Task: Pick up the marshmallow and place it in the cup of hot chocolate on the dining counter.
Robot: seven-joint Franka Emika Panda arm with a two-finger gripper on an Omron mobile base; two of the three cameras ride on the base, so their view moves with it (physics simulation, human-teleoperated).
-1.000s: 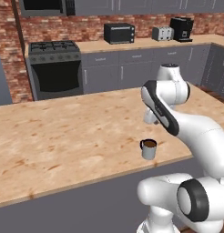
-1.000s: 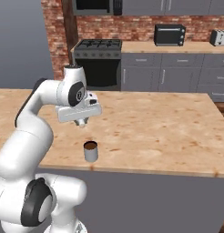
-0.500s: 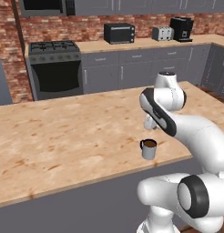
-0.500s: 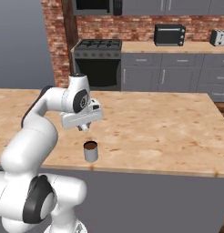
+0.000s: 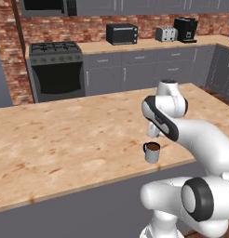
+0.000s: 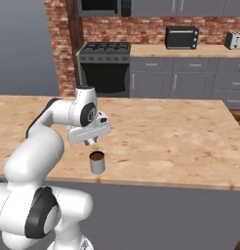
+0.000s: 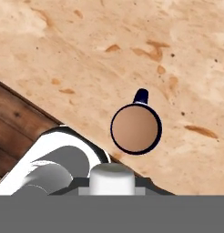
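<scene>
Standing near the front edge of the counter (image 5: 65, 139), the mug (image 5: 152, 152) holds brown liquid; the arm's hand is above and just behind it.

Right base view: the gripper (image 6: 91, 142) hangs just above the mug (image 6: 97, 162), offset toward the arm's side.

Hand view: the marshmallow (image 7: 111, 178), white, sits clamped in the closed jaws, next to the mug (image 7: 135, 128) rim below.

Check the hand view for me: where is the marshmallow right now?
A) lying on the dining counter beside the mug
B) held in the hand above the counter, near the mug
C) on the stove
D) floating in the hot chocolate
B: the marshmallow sits pinched at the hand, with the cup of hot chocolate below and its brown surface bare.
</scene>
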